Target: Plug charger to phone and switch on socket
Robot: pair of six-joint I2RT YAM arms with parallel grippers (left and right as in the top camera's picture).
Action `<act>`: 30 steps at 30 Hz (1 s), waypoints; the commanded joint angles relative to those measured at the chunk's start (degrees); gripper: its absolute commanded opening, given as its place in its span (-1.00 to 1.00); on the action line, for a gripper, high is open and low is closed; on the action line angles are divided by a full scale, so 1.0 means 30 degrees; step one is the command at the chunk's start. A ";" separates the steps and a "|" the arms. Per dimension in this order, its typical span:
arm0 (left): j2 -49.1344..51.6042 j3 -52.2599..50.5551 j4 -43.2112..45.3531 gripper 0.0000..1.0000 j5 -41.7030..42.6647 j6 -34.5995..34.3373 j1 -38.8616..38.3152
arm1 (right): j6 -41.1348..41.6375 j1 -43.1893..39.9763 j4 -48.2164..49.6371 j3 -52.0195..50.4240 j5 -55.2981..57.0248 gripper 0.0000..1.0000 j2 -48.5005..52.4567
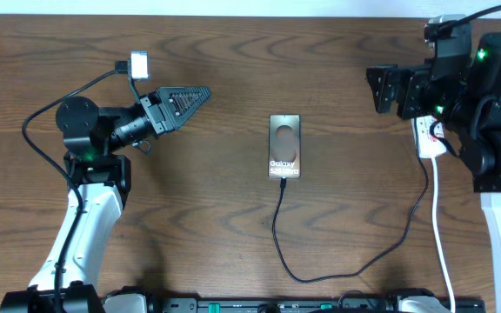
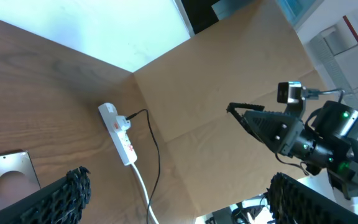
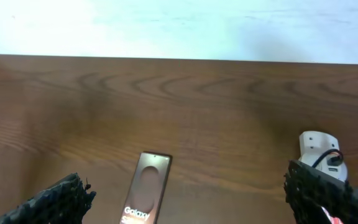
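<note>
The phone (image 1: 284,146) lies flat in the middle of the table, its brownish screen showing "Galaxy"; it also shows in the right wrist view (image 3: 146,193). The charger (image 1: 278,235), a thin black cable, meets the phone's near edge, loops toward the table front and runs right up to the socket (image 1: 430,139), a white power strip partly under the right arm. My left gripper (image 1: 205,94) hovers open, well left of the phone. My right gripper (image 1: 374,89) is open too, just left of the socket (image 3: 319,146). Both hold nothing.
The socket's thick white cord (image 1: 440,235) runs to the table's front edge. In the left wrist view, the socket (image 2: 120,134), the black cable (image 2: 156,149) and the right arm (image 2: 303,134) lie ahead. Bare wood separates the left gripper and the phone.
</note>
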 commanded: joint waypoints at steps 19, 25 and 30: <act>-0.0036 0.0219 0.0087 0.86 -0.0080 0.0138 0.0066 | -0.0233 0.0117 -0.0131 -0.6062 0.0022 0.98 -0.3359; -0.0036 0.0219 0.0087 0.86 -0.0080 0.0138 0.0066 | -0.0233 0.0131 -0.0131 -1.0382 0.0022 0.98 -0.4320; -0.0036 0.0219 0.0087 0.86 -0.0080 0.0138 0.0066 | -0.0233 0.0131 -0.0146 -1.3544 0.0022 0.99 -0.5319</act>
